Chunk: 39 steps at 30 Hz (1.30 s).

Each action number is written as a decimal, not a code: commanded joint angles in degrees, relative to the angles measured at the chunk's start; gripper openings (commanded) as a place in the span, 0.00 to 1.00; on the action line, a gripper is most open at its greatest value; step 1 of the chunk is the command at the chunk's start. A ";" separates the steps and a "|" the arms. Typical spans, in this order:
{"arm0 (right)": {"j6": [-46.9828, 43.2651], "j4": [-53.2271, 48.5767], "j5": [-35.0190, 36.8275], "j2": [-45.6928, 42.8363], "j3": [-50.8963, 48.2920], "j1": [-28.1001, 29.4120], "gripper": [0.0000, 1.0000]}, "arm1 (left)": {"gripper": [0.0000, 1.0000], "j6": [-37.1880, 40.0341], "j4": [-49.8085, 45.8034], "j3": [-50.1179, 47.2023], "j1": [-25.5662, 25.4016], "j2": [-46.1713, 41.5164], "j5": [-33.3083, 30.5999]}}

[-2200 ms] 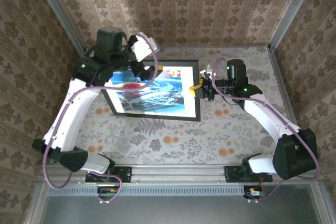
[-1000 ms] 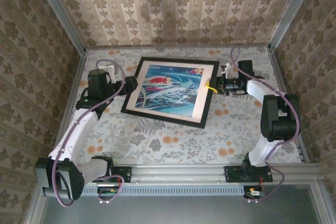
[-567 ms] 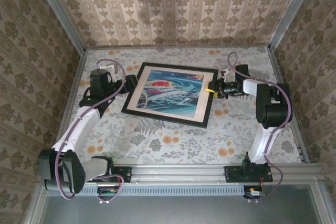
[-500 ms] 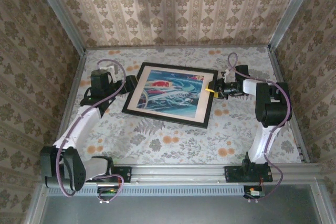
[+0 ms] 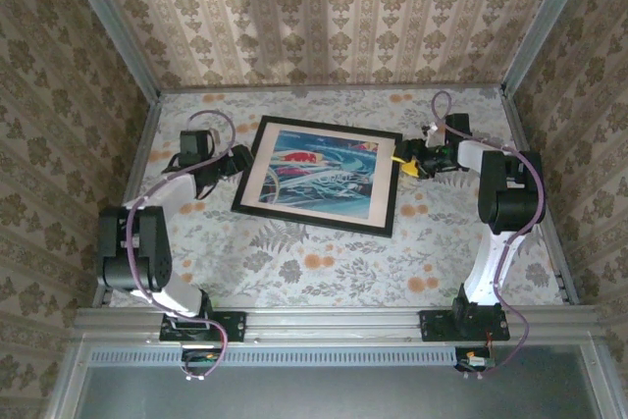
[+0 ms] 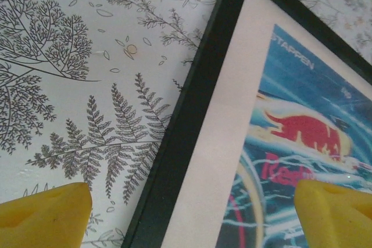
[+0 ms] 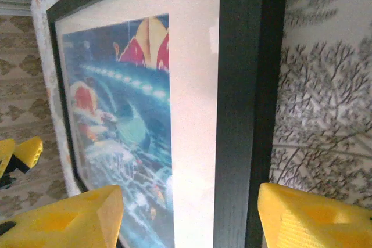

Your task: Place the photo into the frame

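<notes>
Left fingers [image 6: 43, 216]: yellow foam pads, spread wide, nothing pinched between them.
- One pad is seen over the surface, just outside the rail. The other is seen over the printed picture.
- The left rail of the thin black rectangular picture frame [image 6: 186, 120] is straddled. Whether either pad is touching cannot be told.
- From the top camera, these fingers [image 5: 238, 159] are seen at the frame's left edge, near its middle.

Right fingers [image 7: 64, 219]: yellow pads, also parted, nothing clamped.
- The right rail of the frame [image 7: 244, 114] is straddled.
- The inner pad is seen over the print, well clear of the rail.
- The outer pad is seen just beside the rail's outer edge. Contact there cannot be told.
- From above, these fingers [image 5: 404, 166] are placed at the frame's right edge, near its far corner.

Large rectangular photo [image 5: 319, 172]:
- A blue, white and teal swirling image with red accents is shown, with a wide cream border.
- It is seated inside the frame [image 5: 312, 221], image side up, with the border enclosed by black rail on all four sides.
- In the wrist views, the cream border [image 6: 232, 143] [image 7: 192, 114] is seen lying directly against the inner edge of the rail.

The frame is laid flat on the floral-patterned surface [image 5: 324, 272], towards the far middle, turned slightly out of square with the surface's edges.
</notes>
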 commanded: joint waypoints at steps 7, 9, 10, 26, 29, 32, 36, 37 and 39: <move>-3.25 -4.19 9.66 -4.28 -0.75 1.43 0.64 | 0.90 0.10 -0.66 2.01 0.31 5.76 -0.54; -2.58 -2.90 8.70 -3.98 -1.29 2.01 0.64 | 0.90 0.38 -0.84 1.86 0.29 6.82 0.36; -2.24 -2.36 8.39 -3.86 -1.37 2.35 0.64 | 0.89 0.38 -0.69 1.70 0.30 7.11 0.93; -0.52 -1.92 7.62 0.38 4.58 4.83 0.61 | 0.78 -1.42 3.19 -4.84 -0.73 5.72 10.71; -0.85 -2.77 8.02 0.89 6.27 4.84 0.60 | 0.75 -2.49 4.17 -6.82 -1.99 3.88 12.05; -1.09 -3.84 8.93 1.47 7.74 4.68 0.60 | 0.74 -3.78 5.13 -9.20 -3.79 0.99 12.77; -1.20 -4.17 9.77 2.00 8.79 4.49 0.59 | 0.74 -4.53 4.88 -11.67 -5.87 -3.28 11.57; -1.25 -4.33 9.92 2.29 9.06 4.41 0.60 | 0.74 -4.53 4.72 -11.99 -6.25 -3.95 11.29; -1.38 -4.74 10.17 2.90 9.77 4.40 0.59 | 0.74 -4.37 4.05 -12.24 -6.65 -4.98 10.52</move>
